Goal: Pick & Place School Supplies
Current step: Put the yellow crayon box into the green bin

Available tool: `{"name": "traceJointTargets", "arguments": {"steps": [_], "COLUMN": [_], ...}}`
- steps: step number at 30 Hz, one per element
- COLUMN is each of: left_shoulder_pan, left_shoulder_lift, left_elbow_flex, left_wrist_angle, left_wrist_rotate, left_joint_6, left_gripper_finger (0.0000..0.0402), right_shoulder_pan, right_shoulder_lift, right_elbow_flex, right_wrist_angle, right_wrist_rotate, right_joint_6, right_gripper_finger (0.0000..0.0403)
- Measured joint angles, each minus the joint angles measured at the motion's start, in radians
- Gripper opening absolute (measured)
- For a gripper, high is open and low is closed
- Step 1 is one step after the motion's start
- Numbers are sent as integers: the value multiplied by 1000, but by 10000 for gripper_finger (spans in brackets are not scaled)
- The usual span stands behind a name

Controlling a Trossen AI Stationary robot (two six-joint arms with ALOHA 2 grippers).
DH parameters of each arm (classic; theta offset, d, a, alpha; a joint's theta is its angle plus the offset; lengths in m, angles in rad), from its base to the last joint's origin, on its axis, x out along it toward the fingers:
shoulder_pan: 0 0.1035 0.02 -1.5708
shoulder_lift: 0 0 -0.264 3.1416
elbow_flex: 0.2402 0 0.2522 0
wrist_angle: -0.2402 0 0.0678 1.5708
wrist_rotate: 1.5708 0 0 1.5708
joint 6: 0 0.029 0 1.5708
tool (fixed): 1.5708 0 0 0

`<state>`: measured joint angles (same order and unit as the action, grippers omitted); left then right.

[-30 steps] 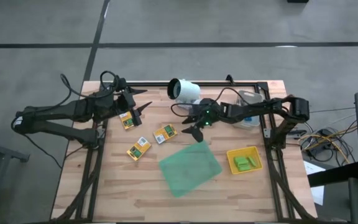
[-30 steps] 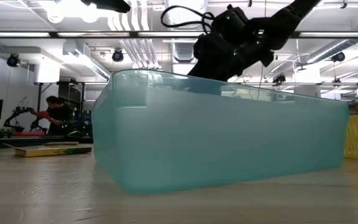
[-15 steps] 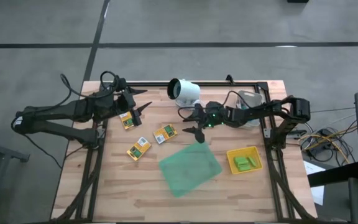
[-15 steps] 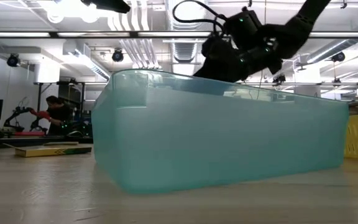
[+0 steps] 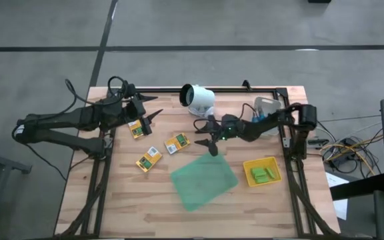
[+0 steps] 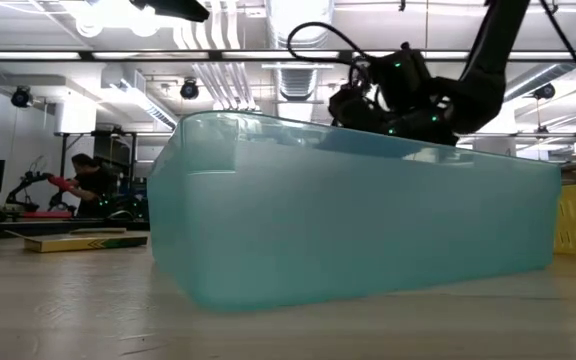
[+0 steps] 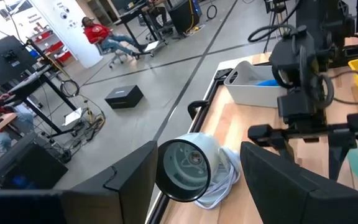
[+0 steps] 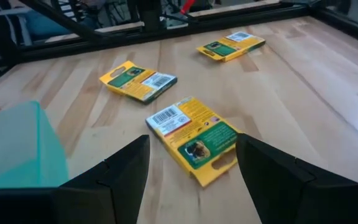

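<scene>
Right gripper [image 5: 209, 135]: over the table [image 5: 132, 200], just past the far edge of the green tray [image 5: 204, 181]. Fingers [image 8: 123, 177] spread apart, nothing between them.
Nearest packet [image 8: 193, 138]: lies flat directly ahead of the right gripper, in line with the gap between its fingers, not touching them. In the high view it sits just off the green tray's far left corner [image 5: 177, 143].
Green tray: flat on the table on the near side of the right gripper; one corner shows at the edge of the right wrist view [image 8: 17, 146]. It fills most of the low view [image 6: 358, 215], with the right arm above its rim.
Second packet [image 5: 149, 160]: flat on the table, left of the green tray, apart from the nearest packet and farther from the right gripper.
Third packet [image 5: 136, 129]: farthest left of the green tray, close beside the left gripper.
Left gripper [image 5: 151, 115]: near the table's far left part, well apart from the green tray. Fingers [image 7: 126, 180] stand apart, empty.
Yellow tray [image 5: 262, 172]: right of the green tray, near it but apart; small green blocks [image 5: 263, 175] lie inside.
White bin [image 5: 267, 107]: beyond the yellow tray at the far right corner; something blue inside [image 7: 267, 81], cannot tell what.
White hollow cylinder: at the table's far edge, beyond the green tray.
Room: a seated person [image 7: 104, 36] well behind the table.
</scene>
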<state>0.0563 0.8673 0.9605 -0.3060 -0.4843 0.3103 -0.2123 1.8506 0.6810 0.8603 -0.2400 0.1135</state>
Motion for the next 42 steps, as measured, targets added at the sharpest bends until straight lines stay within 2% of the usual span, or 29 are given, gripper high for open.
{"name": "traceJointTargets", "arguments": {"steps": [5, 13, 17, 27, 35, 42], "left_shoulder_pan": [0, 0, 0, 0, 0, 0], "left_shoulder_lift": [0, 0, 0, 0, 0, 0], "left_elbow_flex": [0, 0, 0, 0, 0, 0], "left_wrist_angle": [-1, -3, -3, -9, -11, -18], "left_wrist_rotate": [0, 0, 0, 0, 0, 0], "left_joint_6": [0, 0, 0, 0, 0, 0], "left_gripper_finger": [236, 236, 236, 236, 236, 236], "right_shoulder_pan": [-6, -31, -34, -33, -33, -35], "right_shoulder_lift": [89, 171, 183, 205, 271, 268], "right_elbow_flex": [73, 118, 131, 249, 289, 285], "right_wrist_angle": [-5, -11, -33, -238, -237, -237], "right_wrist_rotate": [-73, -150, -151, -147, -158, -150], "right_joint_6": [59, 192, 194, 162, 176, 175], "right_gripper_finger": [235, 235, 235, 235, 235, 235]}}
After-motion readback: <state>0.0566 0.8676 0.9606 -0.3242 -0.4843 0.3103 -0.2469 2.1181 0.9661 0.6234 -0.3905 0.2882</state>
